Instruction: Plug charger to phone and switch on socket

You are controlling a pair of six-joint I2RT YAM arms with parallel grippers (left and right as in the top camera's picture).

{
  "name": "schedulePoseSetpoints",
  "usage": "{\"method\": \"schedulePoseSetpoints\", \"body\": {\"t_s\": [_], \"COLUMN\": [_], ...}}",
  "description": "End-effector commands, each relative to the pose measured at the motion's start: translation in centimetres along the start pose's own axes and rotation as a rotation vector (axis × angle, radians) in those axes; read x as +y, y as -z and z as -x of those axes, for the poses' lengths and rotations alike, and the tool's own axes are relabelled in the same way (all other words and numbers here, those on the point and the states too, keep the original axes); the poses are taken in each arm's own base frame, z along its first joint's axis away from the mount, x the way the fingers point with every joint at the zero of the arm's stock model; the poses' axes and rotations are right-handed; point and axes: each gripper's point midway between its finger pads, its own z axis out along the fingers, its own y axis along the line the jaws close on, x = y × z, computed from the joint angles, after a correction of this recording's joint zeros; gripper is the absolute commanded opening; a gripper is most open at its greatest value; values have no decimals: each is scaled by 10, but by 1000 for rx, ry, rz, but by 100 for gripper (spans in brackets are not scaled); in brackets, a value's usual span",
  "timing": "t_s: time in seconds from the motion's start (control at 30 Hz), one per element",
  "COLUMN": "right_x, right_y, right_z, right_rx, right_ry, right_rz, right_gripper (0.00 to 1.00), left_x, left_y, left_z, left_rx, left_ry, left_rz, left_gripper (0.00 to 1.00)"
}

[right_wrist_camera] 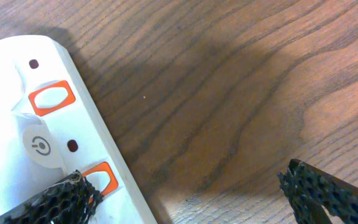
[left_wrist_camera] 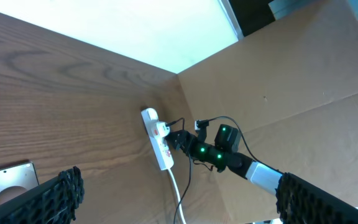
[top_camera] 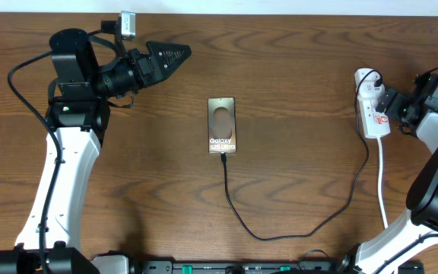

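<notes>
The bronze phone lies flat mid-table with its "Galaxy" lettering up, and one corner of the phone shows in the left wrist view. The thin black charger runs from the phone's near edge, loops along the table front and rises to the white socket at the right. My right gripper is open at the strip. In the right wrist view one finger lies over the socket beside an orange switch. My left gripper hangs open at the back left, holding nothing.
The socket's white cord trails toward the table's front edge. In the left wrist view the socket sits far off with the right arm beside it. A brown board wall stands at the table's right end.
</notes>
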Motion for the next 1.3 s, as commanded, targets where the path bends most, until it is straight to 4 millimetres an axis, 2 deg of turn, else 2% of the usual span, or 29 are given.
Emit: {"method": "schedulePoseSetpoints", "body": {"t_s": [0.0, 0.33, 0.5, 0.7, 0.9, 1.03, 1.17, 1.27], "right_x": [4, 4, -4, -8, -28, -28, -28, -17], "right_y": [7, 7, 8, 24, 37, 33, 21, 10], "right_z": [0, -8, -5, 14, 27, 23, 12, 3], "right_rx": [6, 38, 28, -26, -72, -59, -22, 6], "right_ry": [21, 15, 0, -26, -48, -51, -52, -53], "right_rz": [25, 22, -24, -31, -121, -112, -103, -31], "right_gripper": [99, 99, 99, 99, 99, 99, 99, 99], "left_x": [-9, -9, -9, -9, -9, -9, -9, -9], "left_y": [4, 4, 4, 4, 4, 4, 4, 4], "left_z": [3, 3, 3, 3, 3, 3, 3, 3], "left_rx": [-9, -9, -9, -9, -9, -9, -9, -9], "left_ry": [-36, -36, -36, -36, -36, -36, -36, -36], "left_rz": [-11, -11, -11, -11, -11, -11, -11, -11], "left_gripper": [100, 100, 100, 100, 100, 100, 100, 100]}}
